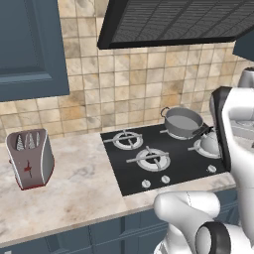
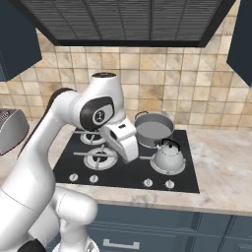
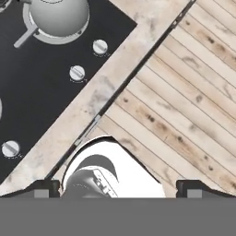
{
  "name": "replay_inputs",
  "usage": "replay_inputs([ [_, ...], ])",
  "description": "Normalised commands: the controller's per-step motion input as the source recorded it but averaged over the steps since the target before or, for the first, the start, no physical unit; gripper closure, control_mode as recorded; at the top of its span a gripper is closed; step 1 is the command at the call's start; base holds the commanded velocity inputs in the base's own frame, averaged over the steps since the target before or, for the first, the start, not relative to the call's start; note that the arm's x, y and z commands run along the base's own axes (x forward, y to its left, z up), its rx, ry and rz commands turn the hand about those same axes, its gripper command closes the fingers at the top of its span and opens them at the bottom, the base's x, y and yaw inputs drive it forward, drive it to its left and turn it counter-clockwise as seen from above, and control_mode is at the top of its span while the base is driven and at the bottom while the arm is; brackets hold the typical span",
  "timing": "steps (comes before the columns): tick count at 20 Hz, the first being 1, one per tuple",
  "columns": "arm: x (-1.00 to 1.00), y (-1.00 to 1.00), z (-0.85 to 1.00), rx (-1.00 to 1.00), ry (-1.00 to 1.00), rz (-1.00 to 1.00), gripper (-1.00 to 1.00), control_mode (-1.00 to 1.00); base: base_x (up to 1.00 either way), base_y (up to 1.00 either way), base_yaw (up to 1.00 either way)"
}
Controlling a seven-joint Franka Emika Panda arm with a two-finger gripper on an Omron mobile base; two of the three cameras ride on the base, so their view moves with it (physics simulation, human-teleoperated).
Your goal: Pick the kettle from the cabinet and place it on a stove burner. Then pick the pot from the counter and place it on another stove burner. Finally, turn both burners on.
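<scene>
With kettle [image 2: 169,156] and pot [image 2: 153,129] on their burners, the pincer [image 3: 118,189], tips spread wide and empty, risks missing the small knobs [image 3: 77,73] it faces.

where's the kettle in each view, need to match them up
Left base view: the kettle sits at the right edge on the front right burner, partly behind the white arm.
Right base view: right of centre on the cooktop, in front of the pot.
Hand view: top left corner, seen from above as a grey dome.
Shared landmark: the two silver knobs at the cooktop's edge nearest the kettle.
</scene>
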Motion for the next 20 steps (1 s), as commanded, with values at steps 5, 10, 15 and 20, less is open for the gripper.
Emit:
replay_inputs([
  [5,-0.21,0.00,-0.30,0.05,0.00,0.15,-1.00,-1.00,0.00,0.00,0.00],
  [10,-0.12,0.00,-0.24,0.07,0.00,0.16,-1.00,-1.00,0.00,0.00,0.00],
  [15,-0.04,0.00,-0.17,0.02,0.00,0.17,-1.00,-1.00,0.00,0.00,0.00],
  [20,0.00,0.00,-0.08,-0.02,0.00,0.14,-1.00,-1.00,0.00,0.00,0.00],
])
